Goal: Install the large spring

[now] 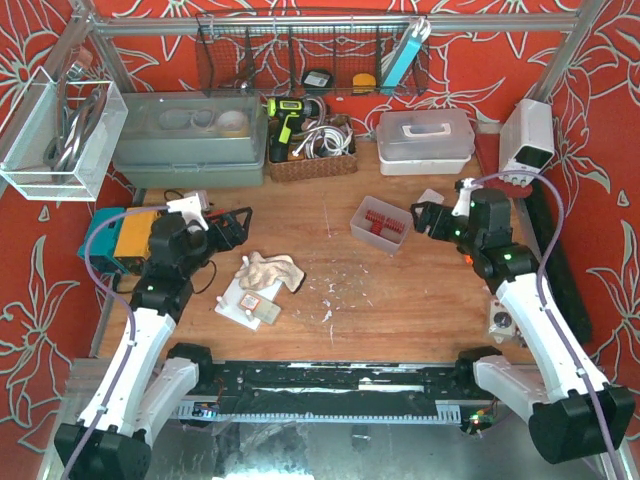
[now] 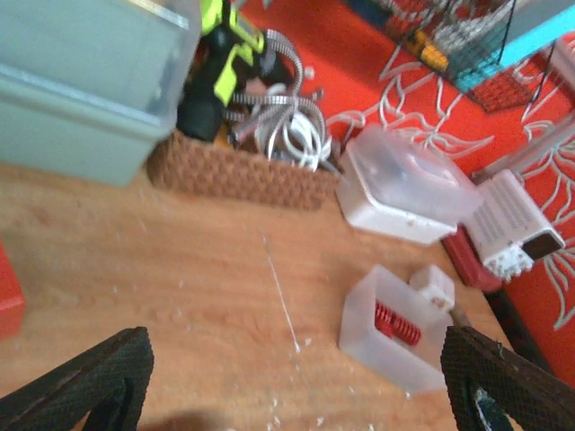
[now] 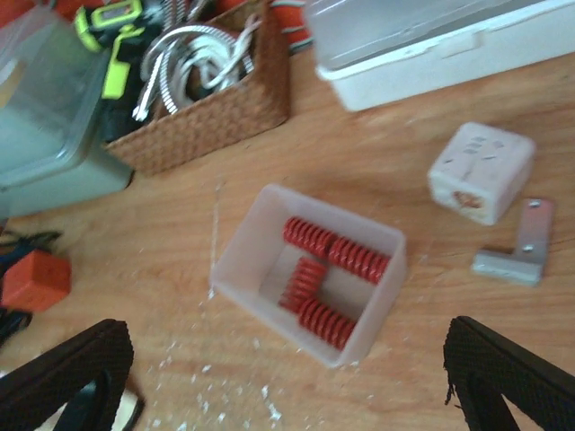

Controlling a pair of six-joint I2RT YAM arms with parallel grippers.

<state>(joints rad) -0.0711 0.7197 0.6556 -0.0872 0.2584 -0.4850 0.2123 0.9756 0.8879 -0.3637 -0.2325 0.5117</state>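
Wood surface (image 2: 180,260) fills mid frame. Left fingers (image 2: 85,386): black, textured, one at btm left, other at btm right, wide apart. Clear box (image 2: 373,346) lower right w/ red springs (image 2: 396,324) inside, count unclear. Small white block (image 2: 433,285) set apart from box's upper-right side. White lidded container (image 2: 404,184) just above. Wicker basket (image 2: 238,175) top center w/ yellow-green drill (image 2: 225,45) + white cables (image 2: 292,130). Grey-green bin (image 2: 81,81) upper left. White device (image 2: 517,224) right edge.

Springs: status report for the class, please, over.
Left gripper open, empty. Right gripper open, facing the tub. Red springs inside, untouched. Nothing covering them.
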